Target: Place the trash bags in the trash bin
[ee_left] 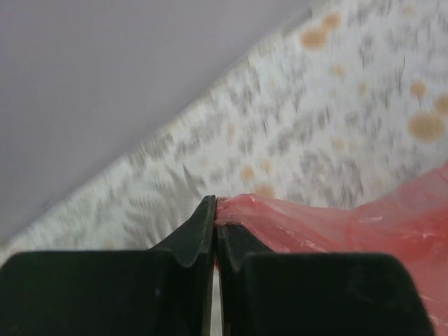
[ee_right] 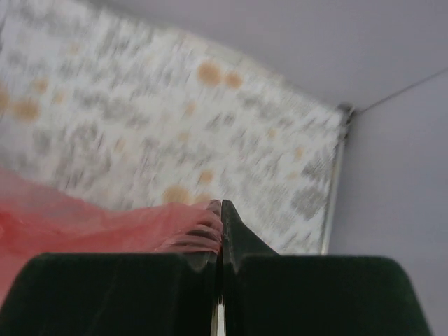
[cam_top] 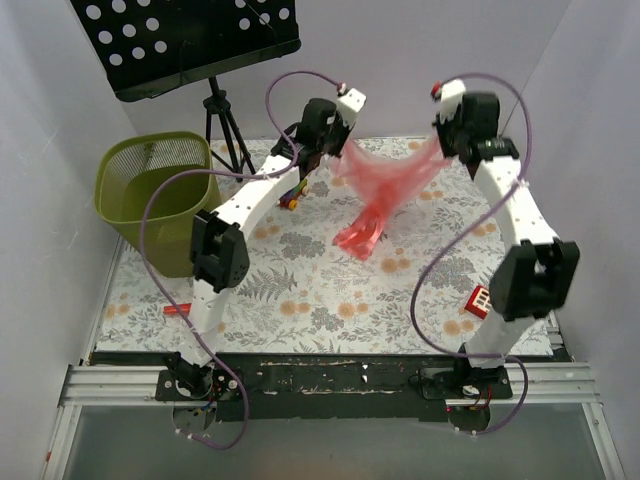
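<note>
A translucent red-pink trash bag (cam_top: 385, 185) hangs stretched in the air between my two grippers above the far middle of the table, its lower end drooping to the cloth. My left gripper (cam_top: 335, 152) is shut on the bag's left edge; the left wrist view shows the film (ee_left: 336, 224) pinched at the fingertips. My right gripper (cam_top: 441, 143) is shut on the bag's right edge, with film (ee_right: 105, 224) bunched over the left finger. The olive-green mesh trash bin (cam_top: 155, 195) stands upright at the far left, apart from the bag.
A black perforated music stand (cam_top: 190, 40) on a tripod stands behind the bin. A small red block with white squares (cam_top: 478, 301) lies near the right arm. A red stick (cam_top: 180, 310) lies near the left arm's base. A small multicoloured object (cam_top: 292, 195) lies under the left arm.
</note>
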Robot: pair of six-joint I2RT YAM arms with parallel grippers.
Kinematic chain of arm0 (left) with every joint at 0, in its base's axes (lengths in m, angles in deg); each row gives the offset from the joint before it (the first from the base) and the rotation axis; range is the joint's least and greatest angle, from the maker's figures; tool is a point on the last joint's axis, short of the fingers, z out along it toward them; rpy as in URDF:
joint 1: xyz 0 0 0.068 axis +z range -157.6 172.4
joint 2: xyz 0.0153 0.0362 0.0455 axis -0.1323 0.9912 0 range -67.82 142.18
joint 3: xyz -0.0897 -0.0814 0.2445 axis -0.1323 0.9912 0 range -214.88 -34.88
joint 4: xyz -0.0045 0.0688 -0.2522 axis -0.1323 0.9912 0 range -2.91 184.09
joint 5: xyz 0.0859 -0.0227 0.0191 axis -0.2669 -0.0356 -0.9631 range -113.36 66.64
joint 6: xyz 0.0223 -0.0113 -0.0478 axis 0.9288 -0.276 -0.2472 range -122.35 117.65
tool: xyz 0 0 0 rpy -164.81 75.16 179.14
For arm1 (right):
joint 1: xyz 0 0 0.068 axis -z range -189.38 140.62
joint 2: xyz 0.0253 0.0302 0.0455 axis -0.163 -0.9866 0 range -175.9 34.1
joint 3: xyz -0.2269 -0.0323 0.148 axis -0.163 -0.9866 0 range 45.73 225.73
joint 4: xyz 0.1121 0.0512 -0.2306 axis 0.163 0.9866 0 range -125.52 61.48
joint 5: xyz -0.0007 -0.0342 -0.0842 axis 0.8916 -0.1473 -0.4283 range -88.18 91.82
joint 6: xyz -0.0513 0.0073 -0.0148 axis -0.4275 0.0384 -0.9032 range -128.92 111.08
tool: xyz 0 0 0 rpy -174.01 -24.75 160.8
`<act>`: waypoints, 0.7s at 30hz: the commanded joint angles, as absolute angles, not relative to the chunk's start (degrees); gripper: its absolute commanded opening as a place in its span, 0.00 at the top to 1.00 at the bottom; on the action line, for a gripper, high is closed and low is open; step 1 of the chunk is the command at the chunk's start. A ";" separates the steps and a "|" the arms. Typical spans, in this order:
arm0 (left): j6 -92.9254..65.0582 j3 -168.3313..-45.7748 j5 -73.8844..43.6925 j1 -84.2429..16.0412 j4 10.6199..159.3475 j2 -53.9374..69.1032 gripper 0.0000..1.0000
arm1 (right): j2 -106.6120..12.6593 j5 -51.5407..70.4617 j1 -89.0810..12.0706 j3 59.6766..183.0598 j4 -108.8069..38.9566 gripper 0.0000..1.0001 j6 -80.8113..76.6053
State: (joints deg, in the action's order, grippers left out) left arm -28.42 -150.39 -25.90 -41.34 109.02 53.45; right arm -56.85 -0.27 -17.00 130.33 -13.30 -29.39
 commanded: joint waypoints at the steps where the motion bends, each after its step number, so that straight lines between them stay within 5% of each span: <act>1: -19.08 -179.85 -24.86 -41.70 97.35 60.22 1.00 | -71.33 -5.21 -14.65 178.13 -15.75 0.99 -26.32; 4: -10.99 -171.79 -20.75 -41.97 61.11 55.42 1.00 | -74.89 -1.10 -15.26 193.47 -26.94 0.99 -27.46; 9: 0.68 -181.76 -8.42 -44.42 43.34 58.82 1.00 | -56.71 1.47 -19.48 163.09 -68.03 0.99 -37.55; 12: 11.51 -160.84 -9.38 -46.18 28.26 52.97 1.00 | -51.96 -7.64 -20.10 152.49 -68.48 0.99 -41.68; 14: 10.41 -138.21 -15.23 -46.54 16.21 47.87 1.00 | -45.47 -4.03 -18.79 130.40 -65.43 0.99 -48.26; 15: 11.17 -119.10 -14.40 -47.06 20.86 42.36 1.00 | -42.83 7.33 -18.00 117.93 -48.44 0.99 -51.69; 16: 23.45 -101.25 -2.65 -47.41 45.36 31.34 1.00 | -41.58 23.37 -19.30 114.33 -13.55 0.99 -69.82; 17: 52.63 -86.80 17.14 -42.89 75.36 18.87 1.00 | -37.22 32.23 -20.79 108.02 9.51 0.99 -84.97; 18: 66.41 -80.30 27.51 -38.93 93.76 11.18 1.00 | -27.78 33.62 -22.28 98.30 17.22 0.99 -85.20; 21: 40.81 -66.38 26.55 -45.29 92.89 -11.07 1.00 | 7.35 35.91 -23.44 83.39 11.79 0.99 -79.33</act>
State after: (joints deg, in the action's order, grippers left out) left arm 32.50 -86.41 7.14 -43.83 65.24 11.66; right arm -22.30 18.77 -21.52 101.46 -24.17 -66.65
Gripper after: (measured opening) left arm 0.006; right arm 0.020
